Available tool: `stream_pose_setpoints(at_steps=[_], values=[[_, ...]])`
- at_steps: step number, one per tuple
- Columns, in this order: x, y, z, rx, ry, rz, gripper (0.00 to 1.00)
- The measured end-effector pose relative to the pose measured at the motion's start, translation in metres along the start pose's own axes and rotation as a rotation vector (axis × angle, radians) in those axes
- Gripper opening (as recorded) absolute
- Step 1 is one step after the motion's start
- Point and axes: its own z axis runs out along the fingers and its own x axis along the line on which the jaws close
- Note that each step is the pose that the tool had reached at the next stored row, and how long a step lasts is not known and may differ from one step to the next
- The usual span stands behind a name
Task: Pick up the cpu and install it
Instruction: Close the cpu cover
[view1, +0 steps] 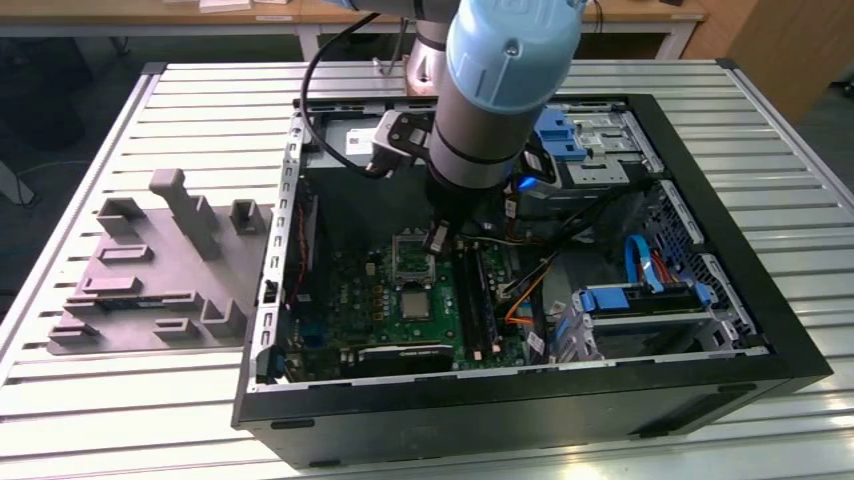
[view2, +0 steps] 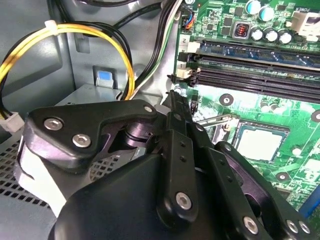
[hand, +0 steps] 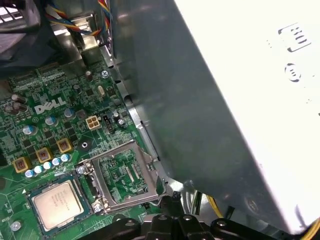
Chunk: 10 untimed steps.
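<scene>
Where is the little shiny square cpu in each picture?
Exterior view: the cpu lies flat inside the open computer case, to the exterior view's left of the long black memory slots.
Second wrist view: the cpu lies near the same memory slots.
First wrist view: the cpu lies beside an open metal frame.
Shared landmark: the green motherboard around it.

Grey box (hand: 210, 100) beside open socket frame (hand: 122, 175)
</scene>
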Motion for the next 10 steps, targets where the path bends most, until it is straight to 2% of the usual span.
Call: stream_pose_setpoints(at_steps=[4,10], values=[[-0.0004,0.0011,-0.0029,0.0023,0.0046,0.000,0.11],[-0.0005,0.0021,-0.0049,0.0090,0.0183,0.001,0.11]])
